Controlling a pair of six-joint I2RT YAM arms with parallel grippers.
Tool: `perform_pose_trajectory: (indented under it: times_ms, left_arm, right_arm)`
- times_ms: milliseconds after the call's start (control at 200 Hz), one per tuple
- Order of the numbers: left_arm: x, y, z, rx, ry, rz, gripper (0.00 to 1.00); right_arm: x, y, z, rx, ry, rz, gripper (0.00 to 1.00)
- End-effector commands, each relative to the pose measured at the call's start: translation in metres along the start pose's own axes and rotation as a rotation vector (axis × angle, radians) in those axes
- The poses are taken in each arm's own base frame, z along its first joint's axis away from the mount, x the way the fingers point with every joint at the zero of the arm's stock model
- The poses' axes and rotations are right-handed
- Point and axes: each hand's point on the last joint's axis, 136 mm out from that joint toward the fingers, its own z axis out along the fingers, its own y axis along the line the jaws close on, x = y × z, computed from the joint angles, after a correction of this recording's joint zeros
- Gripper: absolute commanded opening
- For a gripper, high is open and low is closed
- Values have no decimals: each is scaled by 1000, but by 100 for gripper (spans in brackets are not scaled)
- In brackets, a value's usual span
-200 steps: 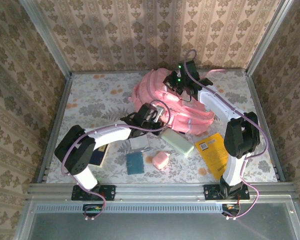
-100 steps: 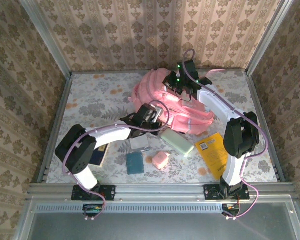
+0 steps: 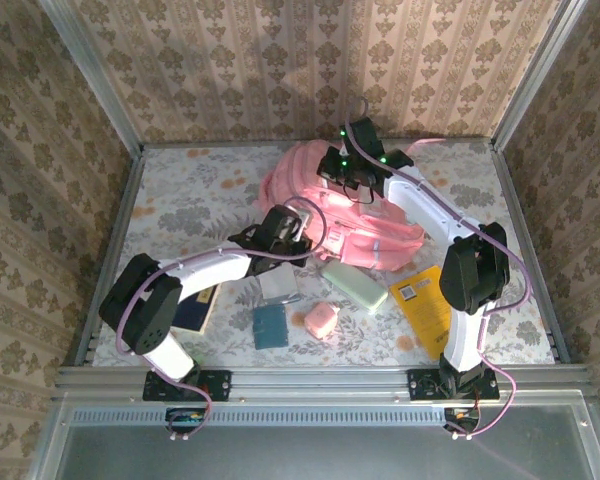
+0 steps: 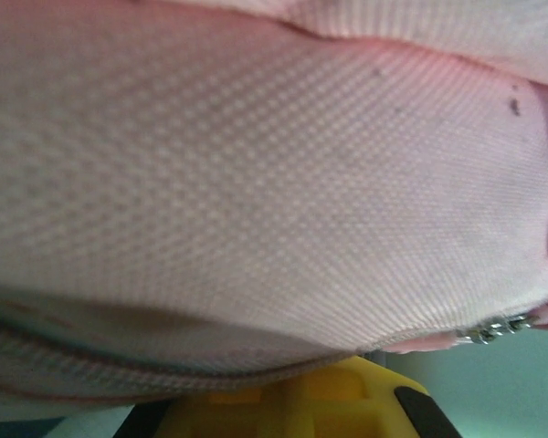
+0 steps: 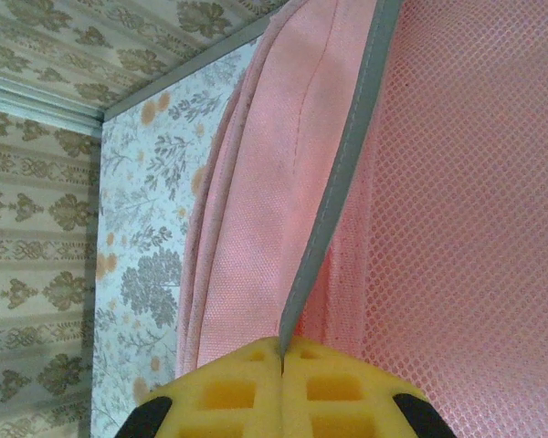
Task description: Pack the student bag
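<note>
The student bag, a large pink backpack, lies at the back middle of the table. My right gripper sits on its far upper part. In the right wrist view its yellow pads are shut on a grey trim strip of the bag, beside pink mesh. My left gripper is at the bag's near left edge. In the left wrist view pink woven fabric covers the frame, and its hem lies pressed into the shut yellow pads.
In front of the bag lie a light green case, a yellow book, a small pink pouch, a blue wallet and a grey flat item. A dark book lies under the left arm. Patterned walls enclose the table.
Both grippers have moved left, and the bag has shifted left with them. The loose items in front have stayed put.
</note>
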Motion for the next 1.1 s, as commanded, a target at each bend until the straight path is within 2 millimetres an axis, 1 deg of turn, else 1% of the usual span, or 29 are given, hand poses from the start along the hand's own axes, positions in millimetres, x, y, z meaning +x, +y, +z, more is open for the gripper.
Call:
perform_pose_trajectory:
  times_ms: [0, 30, 40, 50, 80, 115, 135, 165, 200, 335, 495, 615, 690, 860, 955, 1040, 1095]
  left_arm:
    - [-4, -26, -10, 162, -30, 52, 0]
    - [-3, -30, -12, 196, -38, 59, 9]
    - [-3, -31, -12, 202, -42, 59, 15]
    - [-3, -32, -13, 213, -45, 60, 17]
    - [-3, -36, -16, 242, -59, 62, 29]
    - [-3, -36, -17, 251, -69, 56, 41]
    - [-3, -35, -18, 252, -74, 53, 47]
    - [-4, -35, -19, 250, -80, 48, 53]
    - [-5, -34, -20, 243, -81, 43, 56]
    - [-6, -30, -19, 206, -50, 34, 56]
    - [-11, -40, -20, 224, -51, 59, 57]
    - [-13, -45, -20, 235, -55, 65, 57]
    - [-14, -51, -20, 253, -57, 74, 55]
    - [-14, -66, -23, 252, -52, 122, 44]
    - [-15, -68, -24, 222, -48, 137, 44]
    - [-15, -66, -22, 186, -36, 135, 40]
    - [-14, -66, -18, 167, -22, 134, 43]
  right_arm:
    - [-6, 34, -9, -105, -2, -88, 0]
    - [-8, 33, -11, -95, -4, -99, 0]
    - [-8, 33, -12, -90, -6, -101, 0]
    - [-9, 33, -12, -82, -7, -103, 0]
    - [-12, 31, -16, -60, -14, -103, 0]
    - [-17, 32, -21, -48, -34, -96, 0]
    - [-16, 28, -22, -27, -28, -85, 0]
    - [-19, 28, -27, -18, -40, -72, 0]
    - [-21, 30, -31, -15, -49, -53, 0]
    - [-28, 40, -42, -35, -58, 17, 0]
    - [-32, 58, -49, -96, -41, 67, 0]
    - [-36, 64, -53, -114, -45, 78, 0]
    - [-39, 63, -53, -108, -50, 86, 0]
    - [-44, 58, -52, -105, -49, 129, 0]
    - [-47, 55, -52, -106, -52, 151, 0]
    - [-50, 53, -52, -106, -57, 172, 0]
    - [-51, 54, -53, -112, -57, 184, 0]
